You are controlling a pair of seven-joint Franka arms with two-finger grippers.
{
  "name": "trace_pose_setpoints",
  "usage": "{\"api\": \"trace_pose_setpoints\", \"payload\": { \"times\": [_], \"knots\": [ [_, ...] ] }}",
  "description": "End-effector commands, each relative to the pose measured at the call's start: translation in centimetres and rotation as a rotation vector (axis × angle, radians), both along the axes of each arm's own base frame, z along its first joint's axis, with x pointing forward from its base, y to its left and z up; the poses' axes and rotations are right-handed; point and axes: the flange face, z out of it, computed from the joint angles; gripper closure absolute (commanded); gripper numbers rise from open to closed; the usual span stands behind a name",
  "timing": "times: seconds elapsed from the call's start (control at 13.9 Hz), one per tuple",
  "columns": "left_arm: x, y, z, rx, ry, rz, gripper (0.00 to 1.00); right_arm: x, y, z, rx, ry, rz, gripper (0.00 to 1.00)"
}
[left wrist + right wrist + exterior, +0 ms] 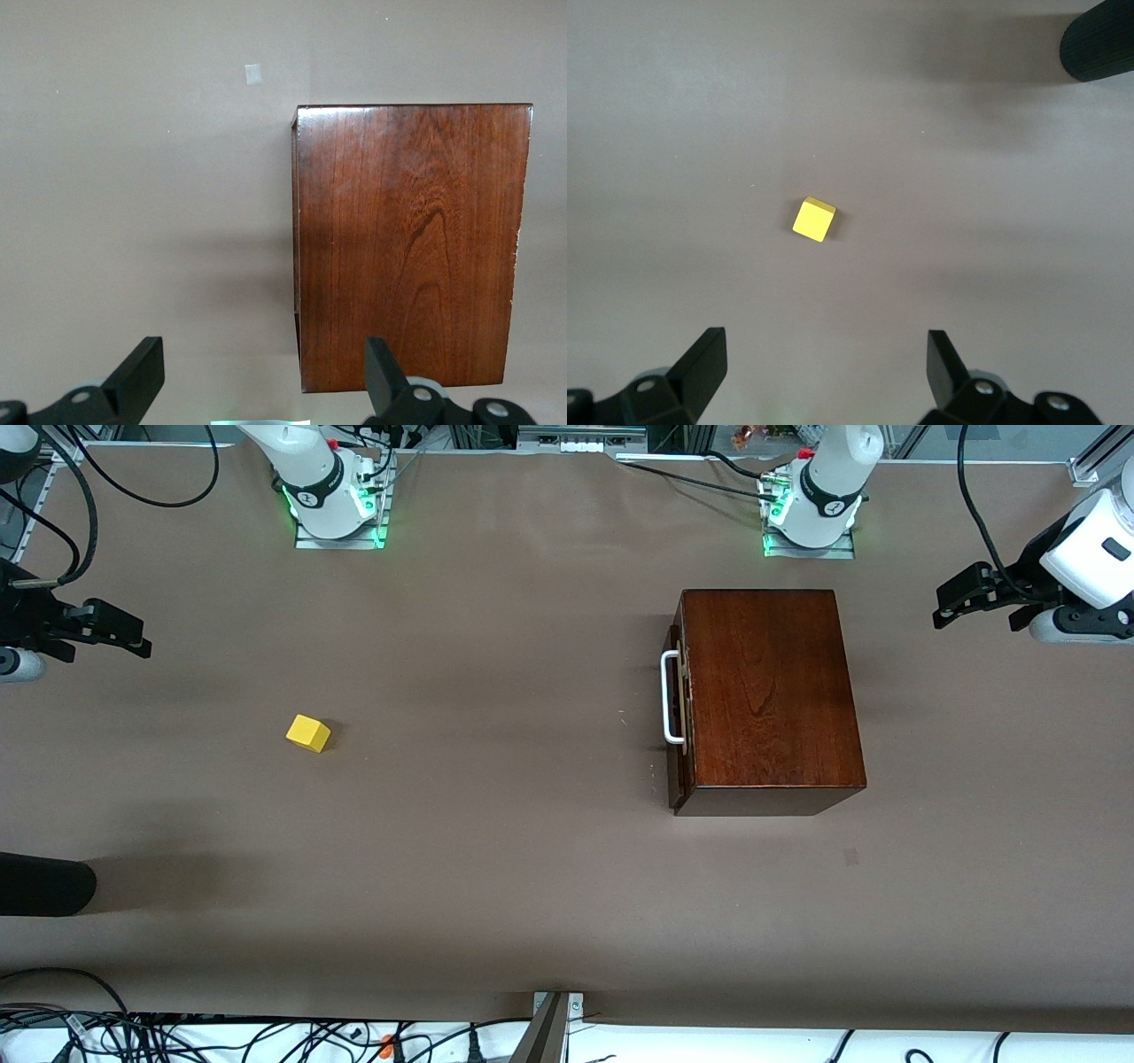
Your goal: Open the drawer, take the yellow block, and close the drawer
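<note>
The dark mahogany box (771, 695) stands toward the left arm's end of the table. Its drawer (677, 766) is pushed in, so only the dark front and the white bar handle (669, 695) show, facing the right arm's end. The pale tray is hidden. The yellow block (308, 733) lies on the bare table toward the right arm's end. My left gripper (950, 605) is open and empty, up in the air at the table's left-arm end, with the box (412, 248) below it. My right gripper (133, 636) is open and empty, high over the table's right-arm end, with the block (813, 219) below it.
A black rounded object (44, 886) reaches in over the table edge at the right arm's end, nearer to the front camera than the block; it also shows in the right wrist view (1099, 40). A small pale patch (851, 856) marks the cloth near the box.
</note>
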Motion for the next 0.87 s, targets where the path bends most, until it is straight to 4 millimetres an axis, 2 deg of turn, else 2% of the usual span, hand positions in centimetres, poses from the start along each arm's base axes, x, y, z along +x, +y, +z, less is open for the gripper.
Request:
{"api": "trace_pose_setpoints", "payload": {
  "times": [0.0,0.79],
  "knots": [
    [-0.63,-0.2,0.26,-0.009,-0.017,0.009,0.0,-0.31,-0.13,0.04,-0.001,0.004,0.001,0.0],
    [-0.25,-0.88,0.01,0.049,-0.032,-0.017,0.0,-0.32,-0.2,0.04,0.0,0.004,-0.001,0.0]
  ]
}}
